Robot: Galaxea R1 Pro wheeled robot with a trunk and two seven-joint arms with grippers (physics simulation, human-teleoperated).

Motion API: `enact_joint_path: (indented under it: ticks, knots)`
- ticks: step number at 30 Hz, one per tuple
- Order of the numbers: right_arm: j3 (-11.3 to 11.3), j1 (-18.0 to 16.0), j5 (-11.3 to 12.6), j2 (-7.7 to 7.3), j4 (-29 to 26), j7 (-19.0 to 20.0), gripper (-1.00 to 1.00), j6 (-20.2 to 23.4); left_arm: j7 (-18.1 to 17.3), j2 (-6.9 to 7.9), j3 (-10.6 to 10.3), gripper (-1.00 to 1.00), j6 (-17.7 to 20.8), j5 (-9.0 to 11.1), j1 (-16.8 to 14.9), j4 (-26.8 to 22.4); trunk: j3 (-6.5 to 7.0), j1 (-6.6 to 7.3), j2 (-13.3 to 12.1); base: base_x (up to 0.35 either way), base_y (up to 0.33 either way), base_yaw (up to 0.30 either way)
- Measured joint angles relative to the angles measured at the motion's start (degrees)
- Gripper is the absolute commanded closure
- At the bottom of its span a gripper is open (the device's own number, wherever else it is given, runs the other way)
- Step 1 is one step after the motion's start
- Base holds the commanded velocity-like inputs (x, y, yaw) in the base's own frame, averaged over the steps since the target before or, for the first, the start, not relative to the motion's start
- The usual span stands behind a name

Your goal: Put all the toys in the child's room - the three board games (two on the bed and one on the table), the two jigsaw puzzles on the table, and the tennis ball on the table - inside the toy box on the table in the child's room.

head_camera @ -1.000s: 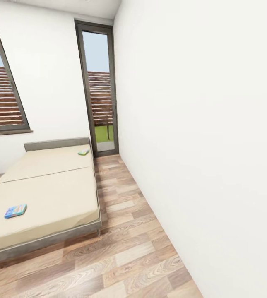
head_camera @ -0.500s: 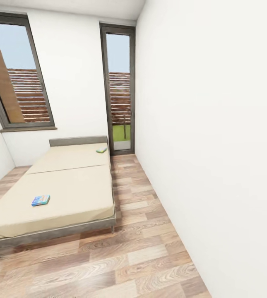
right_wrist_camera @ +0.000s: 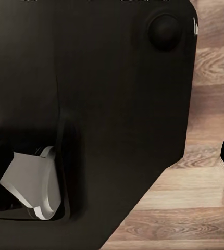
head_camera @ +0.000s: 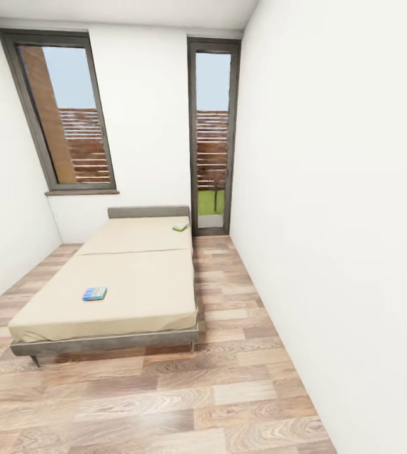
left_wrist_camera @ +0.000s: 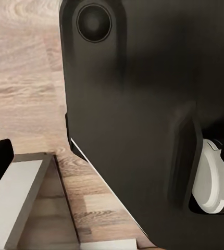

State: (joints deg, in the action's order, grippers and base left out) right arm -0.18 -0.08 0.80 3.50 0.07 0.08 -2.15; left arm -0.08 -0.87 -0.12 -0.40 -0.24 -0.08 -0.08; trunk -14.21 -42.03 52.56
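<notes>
Head cam looked down the child's room: bed (head_camera: 127, 277) ran lengthwise away from me toward the grey headboard (head_camera: 147, 212), wood floor (head_camera: 165, 397) around it. Two board games lay flat on the mattress, well apart. The blue one (head_camera: 94, 293) sat near the foot end, long axis roughly across the bed. The green one (head_camera: 180, 227) lay by the headboard, right-hand corner; too small to read its heading. Wrist cams showed my dark body panels w/ floor beside; couldn't tell how my claws stood.
</notes>
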Motion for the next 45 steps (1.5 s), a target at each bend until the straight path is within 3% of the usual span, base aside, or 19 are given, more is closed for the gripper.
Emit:
enact_joint_path:
  ticks: [12,21,45]
  knots:
    - [-0.2,0.0,-0.1,-0.08,0.0,0.0,-1.0,-0.1,0.0,-0.47,0.4,-1.0,0.0,0.2,0.0,0.1,-0.05,0.0,0.0,0.0,0.0,0.259]
    - [-0.1,0.0,-0.2,-1.05,-0.1,0.0,-1.0,-0.3,0.0,-0.5,0.4,-1.0,0.0,0.3,0.0,0.2,-0.08,0.0,0.0,0.0,0.0,0.037]
    - [0.0,0.0,-0.2,-1.47,-0.1,0.0,-1.0,-0.3,0.0,0.07,0.3,-1.0,0.0,0.0,0.0,0.0,4.24,5.27,-9.6,0.0,0.0,0.001]
